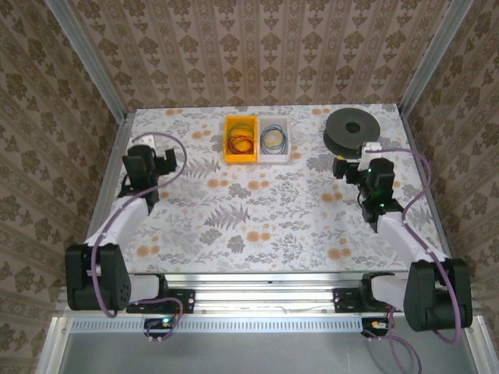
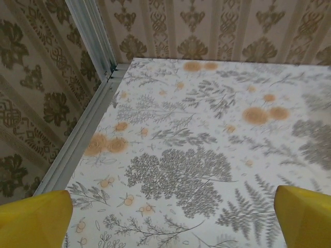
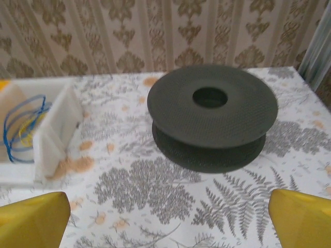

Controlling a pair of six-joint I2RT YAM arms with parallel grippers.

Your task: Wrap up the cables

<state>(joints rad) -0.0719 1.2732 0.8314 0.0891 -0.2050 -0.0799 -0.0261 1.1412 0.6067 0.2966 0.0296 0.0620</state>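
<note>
The blue cable [image 1: 274,140] lies in a small loose coil inside the white box [image 1: 274,156], at the far middle of the flowery surface [image 1: 257,210]. Some yellow wire lies coiled in there with it. Just beside that box, touching it on the left, is the yellow box [image 1: 231,157], and the red cables [image 1: 241,142] are coiled up in it.

The black spool [image 1: 352,130] lies flat on the surface to the right of the boxes.

The left gripper [image 1: 153,158] is over the left side of the surface, well apart from the boxes. Its yellow fingers [image 2: 33,219] are spread wide and hold nothing.

The right gripper [image 1: 355,159] is near the black spool and faces it. Its fingers [image 3: 302,217] are spread wide too, and nothing is between them. In the right wrist view, the blue cable [image 3: 20,129] shows in the white box [image 3: 54,137], left of the spool [image 3: 212,116].
</note>
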